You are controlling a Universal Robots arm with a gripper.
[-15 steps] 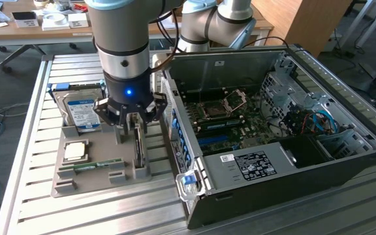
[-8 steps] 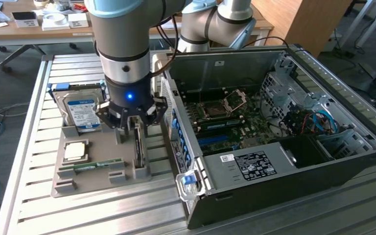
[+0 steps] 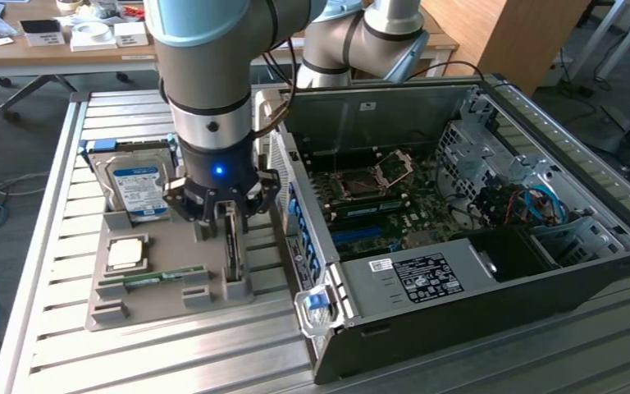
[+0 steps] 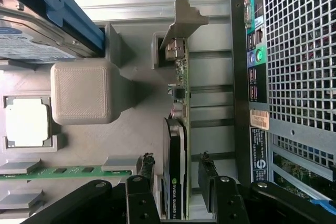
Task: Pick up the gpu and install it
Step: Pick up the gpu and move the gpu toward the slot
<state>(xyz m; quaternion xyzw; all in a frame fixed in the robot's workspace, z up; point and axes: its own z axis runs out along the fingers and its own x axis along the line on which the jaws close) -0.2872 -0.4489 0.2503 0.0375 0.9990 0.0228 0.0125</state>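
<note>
The gpu (image 3: 233, 264) is a thin dark card standing on edge in a slot of the grey holder tray (image 3: 151, 310), next to the open computer case. Seen from the wrist, the gpu (image 4: 182, 90) runs away from the camera, with its pale metal bracket at the far end and a black cooler on one side. My gripper (image 3: 227, 220) hangs straight down over the card. In the wrist view the gripper (image 4: 177, 176) is open. One of its fingers (image 4: 147, 174) stands on each side of the card, and a narrow gap shows on both sides.
The tray also holds a hard drive (image 3: 140, 185) with a blue-white label, a CPU (image 3: 125, 253) and a green RAM stick (image 3: 164, 277). The open case (image 3: 577, 271) lies at the exterior view's right, its motherboard (image 3: 386, 201) exposed. Its rear panel (image 4: 294, 51) is close beside the card.
</note>
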